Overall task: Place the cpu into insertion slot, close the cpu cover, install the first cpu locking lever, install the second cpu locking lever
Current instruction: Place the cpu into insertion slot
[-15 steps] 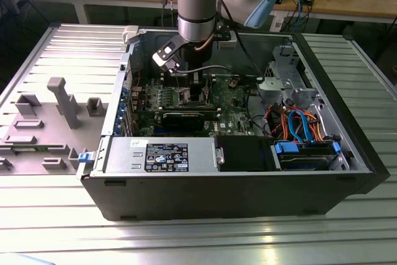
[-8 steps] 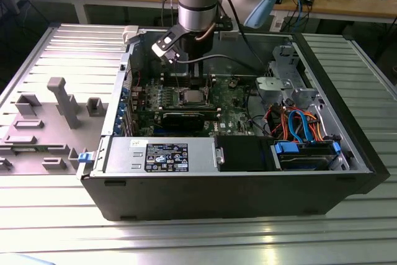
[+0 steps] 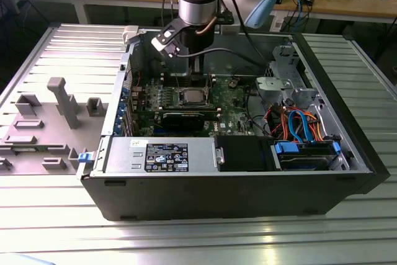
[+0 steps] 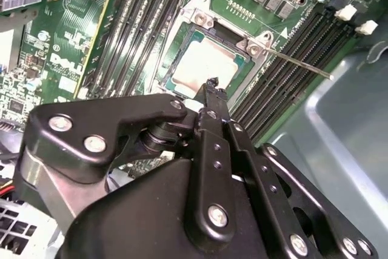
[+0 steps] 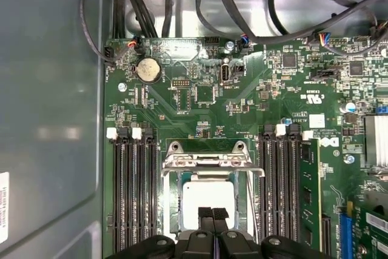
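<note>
**Exterior view.** An open computer case [image 3: 236, 197] lay on a ribbed metal table [image 3: 186, 240], with grey fixture blocks [image 3: 62, 100] towards the exterior view's left. The arm reached down into the case, and its gripper [image 3: 197, 71] hung just above the insertion slot [image 3: 182, 93] on the green motherboard [image 3: 232, 100]. The cpu [image 3: 191, 97] showed as a pale square seated in that slot.

**First wrist view.** The gripper [image 5: 213, 213] stood over the near edge of the cpu [image 5: 209, 197]. Its two black fingertips [image 5: 205, 213] were pressed together, and nothing could be seen between them. The cpu cover [image 5: 206, 161] appeared to stand open at the far side of the slot, with the chip's silver top uncovered. Black memory slots [image 5: 130, 192] flanked the socket on both sides. A round coin cell [image 5: 148, 70] and dark cables [image 5: 242, 10] lay beyond it.

**Second wrist view.** The gripper [image 4: 212, 84] came to a single closed tip at the edge of the cpu [image 4: 203, 62], either touching the socket frame or just above it; which could not be told. A thin metal lever rod [image 4: 300, 63] stuck out from the socket's corner across the neighbouring memory slots [image 4: 285, 59]. That locking lever was not latched.
</note>
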### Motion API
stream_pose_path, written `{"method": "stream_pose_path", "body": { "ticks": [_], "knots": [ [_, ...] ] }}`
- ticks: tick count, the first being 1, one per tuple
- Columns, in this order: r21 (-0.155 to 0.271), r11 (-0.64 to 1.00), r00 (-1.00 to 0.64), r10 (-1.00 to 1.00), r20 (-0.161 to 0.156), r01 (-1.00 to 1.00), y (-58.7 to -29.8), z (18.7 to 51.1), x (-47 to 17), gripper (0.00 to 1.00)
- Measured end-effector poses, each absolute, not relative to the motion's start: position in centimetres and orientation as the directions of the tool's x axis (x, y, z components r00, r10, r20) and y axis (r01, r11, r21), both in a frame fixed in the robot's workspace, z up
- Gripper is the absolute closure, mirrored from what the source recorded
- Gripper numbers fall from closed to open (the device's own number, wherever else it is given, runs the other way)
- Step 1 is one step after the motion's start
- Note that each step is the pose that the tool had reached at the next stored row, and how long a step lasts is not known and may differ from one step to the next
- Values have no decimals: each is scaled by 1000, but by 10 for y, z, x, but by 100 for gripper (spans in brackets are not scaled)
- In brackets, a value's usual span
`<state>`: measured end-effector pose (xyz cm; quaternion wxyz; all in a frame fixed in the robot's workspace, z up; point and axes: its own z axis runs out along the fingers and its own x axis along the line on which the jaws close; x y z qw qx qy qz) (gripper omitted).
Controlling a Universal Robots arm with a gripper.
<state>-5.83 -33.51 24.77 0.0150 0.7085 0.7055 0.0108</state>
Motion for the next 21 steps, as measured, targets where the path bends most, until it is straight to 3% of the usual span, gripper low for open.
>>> {"method": "stream_pose_path", "body": {
  "ticks": [21],
  "knots": [
    [37, -4, 4, 1000, -6, 999, -335, 282, -58, 89]
  ]
}}
